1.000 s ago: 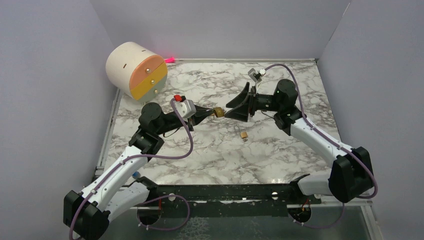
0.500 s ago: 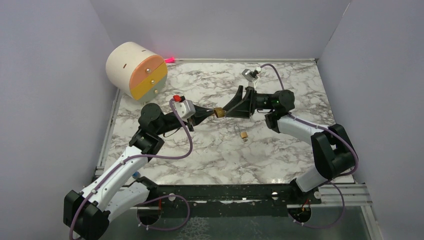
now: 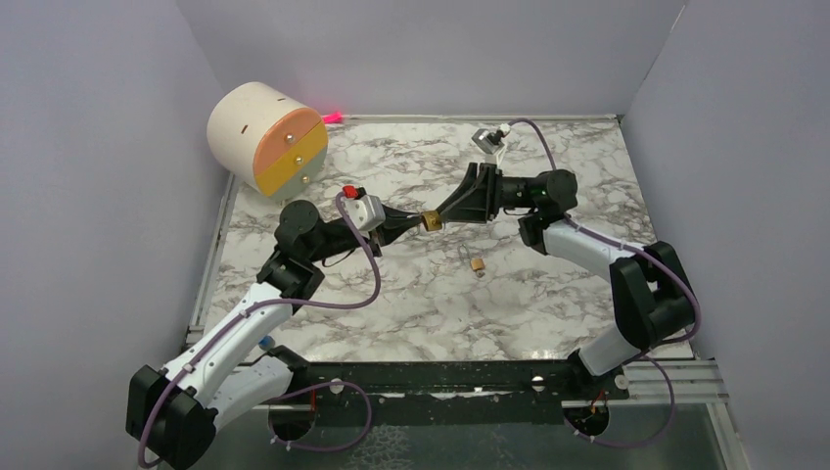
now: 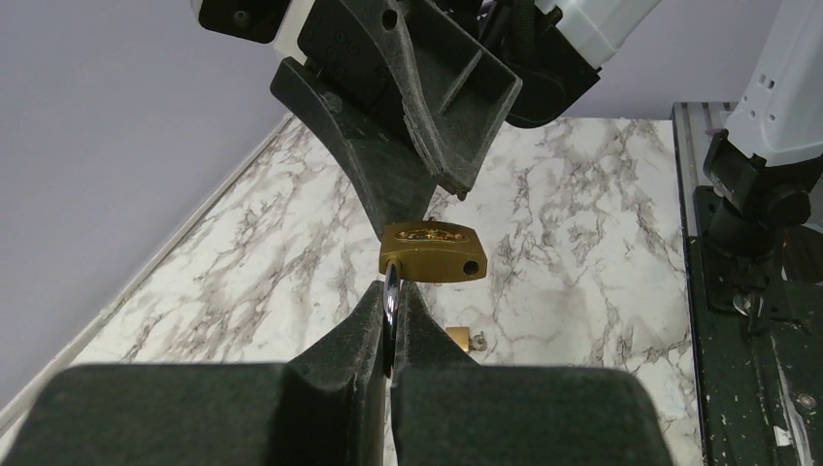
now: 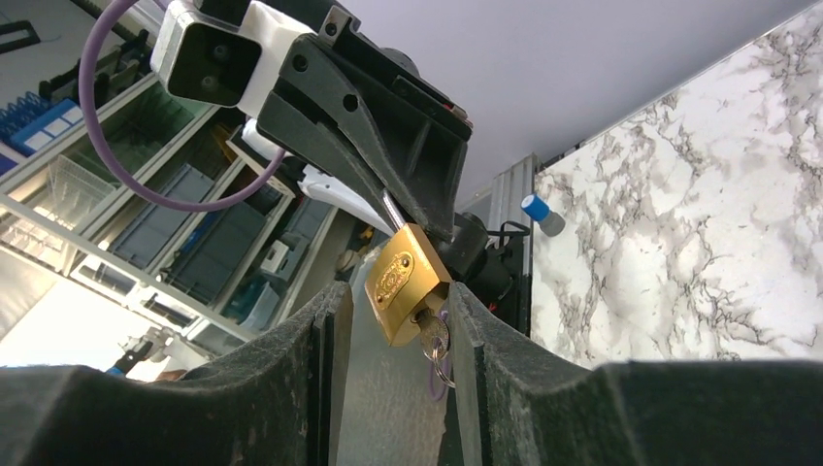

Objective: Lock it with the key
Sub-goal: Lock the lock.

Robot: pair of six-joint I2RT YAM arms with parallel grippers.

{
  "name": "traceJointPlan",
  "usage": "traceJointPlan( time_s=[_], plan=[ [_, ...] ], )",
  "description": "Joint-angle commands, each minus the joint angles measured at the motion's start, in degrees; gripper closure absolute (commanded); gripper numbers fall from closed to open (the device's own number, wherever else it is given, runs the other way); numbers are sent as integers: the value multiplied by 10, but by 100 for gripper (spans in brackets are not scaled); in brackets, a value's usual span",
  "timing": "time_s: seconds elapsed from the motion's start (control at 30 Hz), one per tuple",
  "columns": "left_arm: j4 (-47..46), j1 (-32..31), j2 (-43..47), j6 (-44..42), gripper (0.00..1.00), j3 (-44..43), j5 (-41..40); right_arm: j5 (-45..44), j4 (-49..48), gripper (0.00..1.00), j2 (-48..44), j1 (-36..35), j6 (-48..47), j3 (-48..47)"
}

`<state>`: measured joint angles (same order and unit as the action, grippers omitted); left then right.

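- Pinching padlock (image 4: 432, 250), left gripper (image 4: 390, 296) clamped tight.
- Right gripper (image 5: 398, 293) half-narrowed around key (image 5: 433, 336), seemingly not gripping yet.
- Risk: jaws catch padlock body instead, twist drags padlock from left grip.

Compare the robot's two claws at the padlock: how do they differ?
The left claw is shut tight on the padlock; the right claw stands open. The left claw grips the top end; the right claw straddles the bottom end, where the key sits. Both meet at the padlock, held above the table.
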<state>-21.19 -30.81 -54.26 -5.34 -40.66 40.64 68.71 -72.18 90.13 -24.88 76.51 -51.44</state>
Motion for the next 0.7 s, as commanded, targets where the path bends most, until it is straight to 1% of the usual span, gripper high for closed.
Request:
traceJointPlan(
  time_s=[0.0, 0.1, 0.3, 0.43, 0.53, 0.67],
  plan=[
    [-13, 2, -4, -4, 100, -3, 12, 12, 4, 55, 12, -4, 8, -24],
    [-12, 2, -5, -7, 100, -2, 5, 18, 17, 55, 17, -11, 6, -32],
    [-12, 2, -7, -11, 100, -2, 0, 32, 63, 49, 20, -23, -22, -54],
    [-13, 2, -7, -13, 100, -2, -6, 37, 92, 49, 19, -30, -40, -60],
    [-12, 2, -4, -14, 100, -1, -11, 41, 96, 53, 22, -32, -41, -61],
    [-12, 2, 1, -20, 100, 5, -22, 52, 103, 67, 26, -32, -38, -68]
  ],
)
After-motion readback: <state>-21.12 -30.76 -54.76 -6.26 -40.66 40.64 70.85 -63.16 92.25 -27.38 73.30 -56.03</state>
